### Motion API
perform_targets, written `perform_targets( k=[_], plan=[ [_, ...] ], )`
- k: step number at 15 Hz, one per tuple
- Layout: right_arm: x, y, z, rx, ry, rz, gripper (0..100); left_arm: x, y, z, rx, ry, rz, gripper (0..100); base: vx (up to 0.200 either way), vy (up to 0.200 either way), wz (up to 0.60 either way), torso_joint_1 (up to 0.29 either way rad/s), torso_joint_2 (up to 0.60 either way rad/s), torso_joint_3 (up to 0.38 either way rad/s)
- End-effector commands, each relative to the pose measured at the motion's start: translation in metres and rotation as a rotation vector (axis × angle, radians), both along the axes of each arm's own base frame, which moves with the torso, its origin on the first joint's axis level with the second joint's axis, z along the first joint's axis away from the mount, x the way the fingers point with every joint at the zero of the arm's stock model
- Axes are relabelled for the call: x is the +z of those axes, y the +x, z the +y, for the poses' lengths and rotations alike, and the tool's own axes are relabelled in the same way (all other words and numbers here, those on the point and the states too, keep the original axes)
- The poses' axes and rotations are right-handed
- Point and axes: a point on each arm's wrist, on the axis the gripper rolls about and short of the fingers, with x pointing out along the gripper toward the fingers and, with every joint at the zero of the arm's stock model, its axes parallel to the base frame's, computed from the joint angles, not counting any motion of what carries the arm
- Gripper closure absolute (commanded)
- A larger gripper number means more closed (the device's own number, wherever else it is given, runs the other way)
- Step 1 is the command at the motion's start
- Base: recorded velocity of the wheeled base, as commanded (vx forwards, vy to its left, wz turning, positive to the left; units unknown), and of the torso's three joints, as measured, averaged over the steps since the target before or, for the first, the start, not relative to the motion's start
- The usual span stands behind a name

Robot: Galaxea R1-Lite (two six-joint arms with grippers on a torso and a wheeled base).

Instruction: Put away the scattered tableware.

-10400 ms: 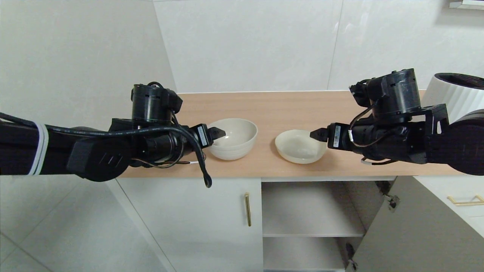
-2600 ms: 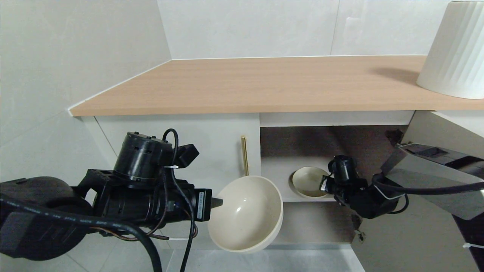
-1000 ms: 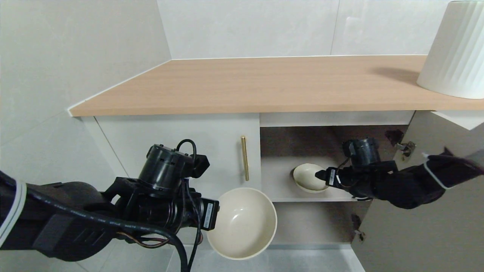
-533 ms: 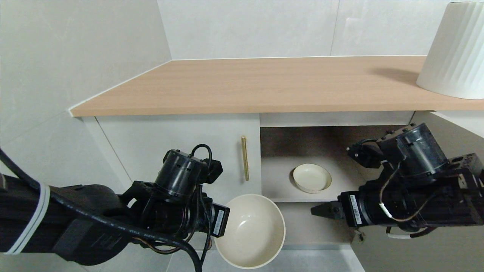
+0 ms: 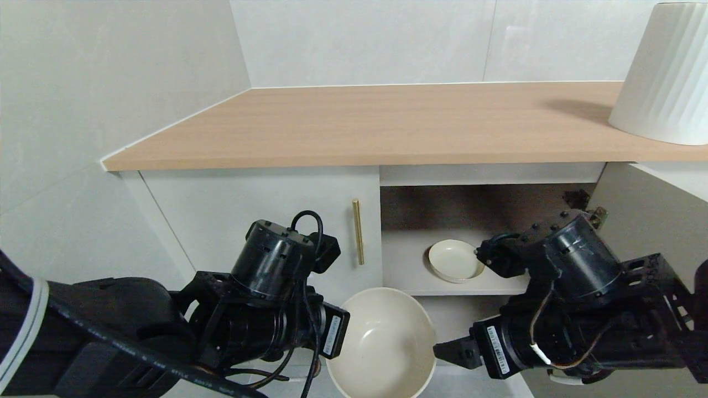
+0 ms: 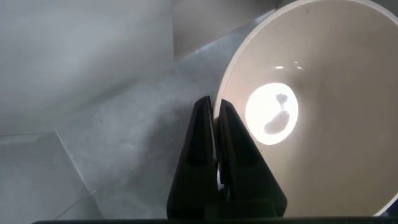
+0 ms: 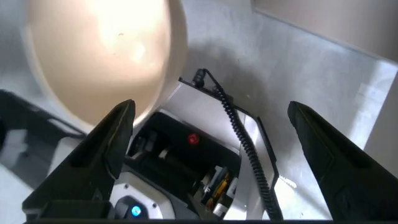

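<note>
Head: left gripper (image 5: 334, 338) low before cabinet (image 5: 260, 204), clamped on rim of deep cream bowl (image 5: 381, 342); shallow cream dish (image 5: 454, 260) on upper shelf (image 5: 404, 262).
Left wrist: fingers (image 6: 202, 137) pinch the glossy rim.
Right wrist: right gripper (image 7: 211, 115) spread wide, empty, beside the bowl.

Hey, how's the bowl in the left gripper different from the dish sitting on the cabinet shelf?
The bowl is deep with tall sides; the dish is shallow. The bowl is clamped at its rim by the left gripper, out in front of the cabinet; the dish rests free on the shelf inside it. Both are round, cream-coloured and empty.
</note>
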Motion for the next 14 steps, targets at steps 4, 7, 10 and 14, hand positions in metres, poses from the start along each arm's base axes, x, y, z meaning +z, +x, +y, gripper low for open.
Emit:
perform_targets(
  k=[4, 7, 10, 14],
  plan=[
    [-0.0186, 0.0129, 0.0156, -0.004, -0.015, 0.01, 0, 0.0, -0.0026, -0.0033, -0.014, -0.001, -0.001, 100, 0.0, 0.0, 0.0, 0.0, 0.0, 0.0],
    [-0.0212, 0.0145, 0.0167, -0.017, -0.031, 0.004, 0, -0.0001, -0.0035, -0.0043, -0.019, 0.0, 0.0, 100, 0.0, 0.0, 0.0, 0.0, 0.0, 0.0],
    [-0.0252, 0.0188, 0.0201, -0.044, -0.036, -0.012, 0, -0.0013, -0.0033, -0.0044, -0.019, 0.002, 0.002, 100, 0.0, 0.0, 0.0, 0.0, 0.0, 0.0],
    [-0.0264, 0.0186, 0.0199, -0.046, -0.038, -0.008, 100, -0.0032, -0.0043, -0.0066, -0.026, 0.007, 0.008, 100, 0.0, 0.0, 0.0, 0.0, 0.0, 0.0]
  ],
)
